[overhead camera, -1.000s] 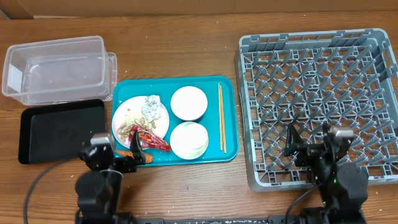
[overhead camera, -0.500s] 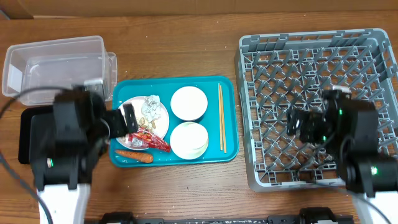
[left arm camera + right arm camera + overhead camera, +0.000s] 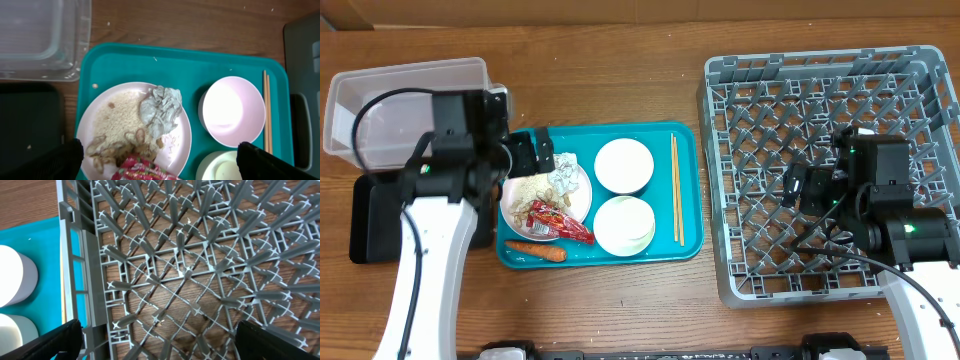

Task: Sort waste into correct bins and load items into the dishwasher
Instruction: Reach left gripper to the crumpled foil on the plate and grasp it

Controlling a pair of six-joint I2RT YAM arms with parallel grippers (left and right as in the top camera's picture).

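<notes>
A white plate (image 3: 546, 190) on the teal tray holds a foil ball (image 3: 563, 170), beige scraps and rice. A red wrapper (image 3: 560, 222) lies at its front edge and a carrot (image 3: 535, 250) beside it. Two white bowls (image 3: 623, 165) (image 3: 624, 225) and chopsticks (image 3: 675, 190) lie to the right. My left gripper (image 3: 534, 155) is open above the plate. In the left wrist view it (image 3: 159, 165) straddles the wrapper (image 3: 142, 170), with the foil (image 3: 161, 107) ahead. My right gripper (image 3: 817, 187) (image 3: 160, 342) is open and empty over the grey dish rack (image 3: 830, 100). I cannot make out a cup.
The clear tub (image 3: 400, 110) and the black tray (image 3: 370, 215) stand left of the teal tray (image 3: 685, 240). The rack's left wall (image 3: 75, 255) lies between my right gripper and the bowls (image 3: 15, 275).
Both arms have reached away from the table's front edge. The left has come over the plate, and the right has stayed over the rack. No object has moved.
</notes>
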